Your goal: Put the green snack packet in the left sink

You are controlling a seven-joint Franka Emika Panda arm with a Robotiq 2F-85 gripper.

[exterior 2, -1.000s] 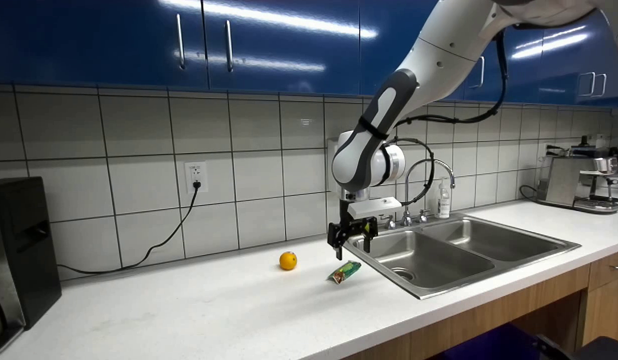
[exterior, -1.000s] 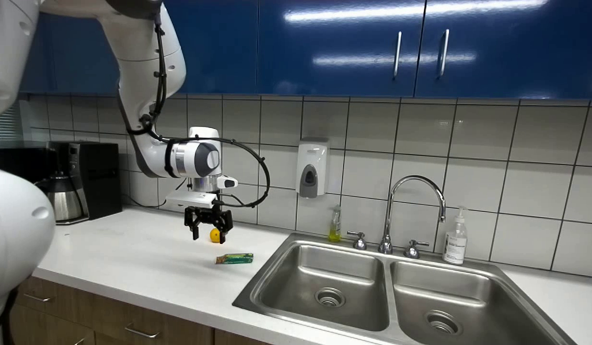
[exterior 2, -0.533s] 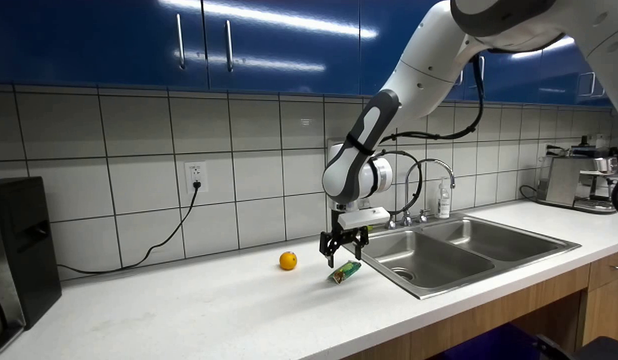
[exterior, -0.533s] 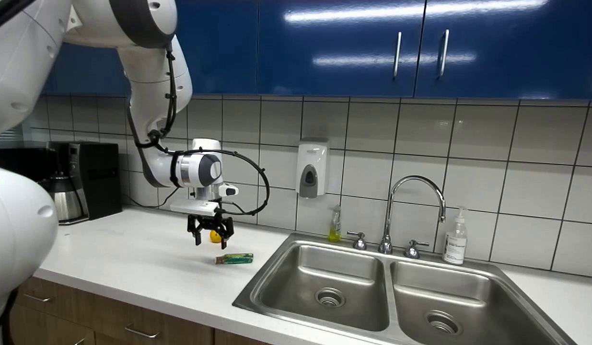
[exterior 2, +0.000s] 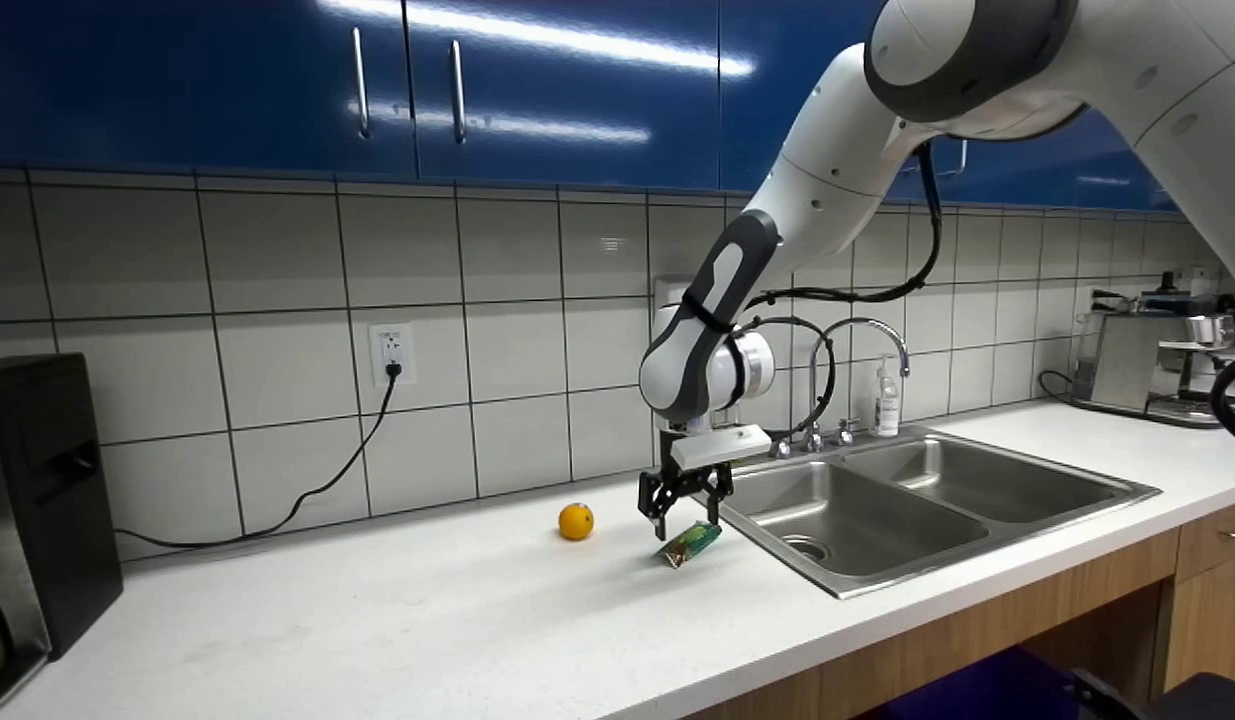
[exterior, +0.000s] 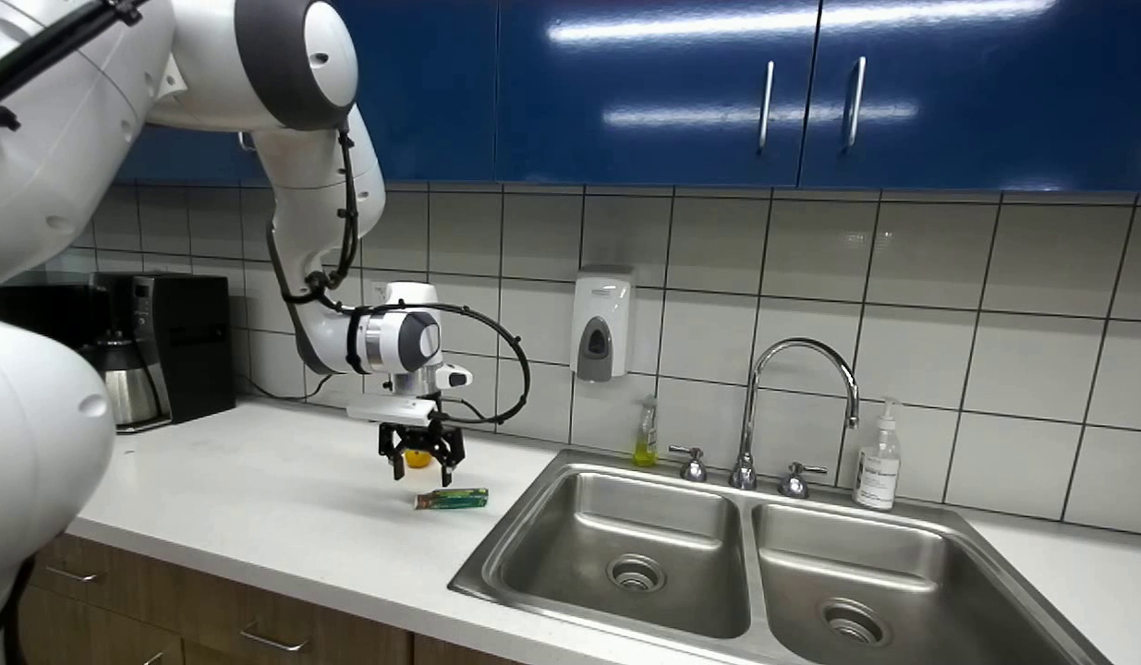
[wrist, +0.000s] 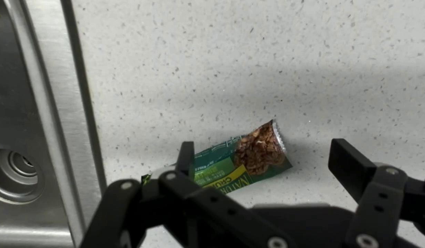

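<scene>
there lies the green packet (wrist: 233, 165) on the counter (exterior 2: 427, 600), long axis slanting toward the left sink (exterior: 616, 540), steel rim (wrist: 69, 113) between, brown end (wrist: 262, 151) away, claw (exterior: 423, 478) above, fingers (wrist: 350, 168) parted, round orange thing (exterior 2: 576, 521) nearby.

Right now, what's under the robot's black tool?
In the wrist view, a green snack packet lies on the counter beneath the tool. A black finger hides some, so I can't see what's printed there.
</scene>
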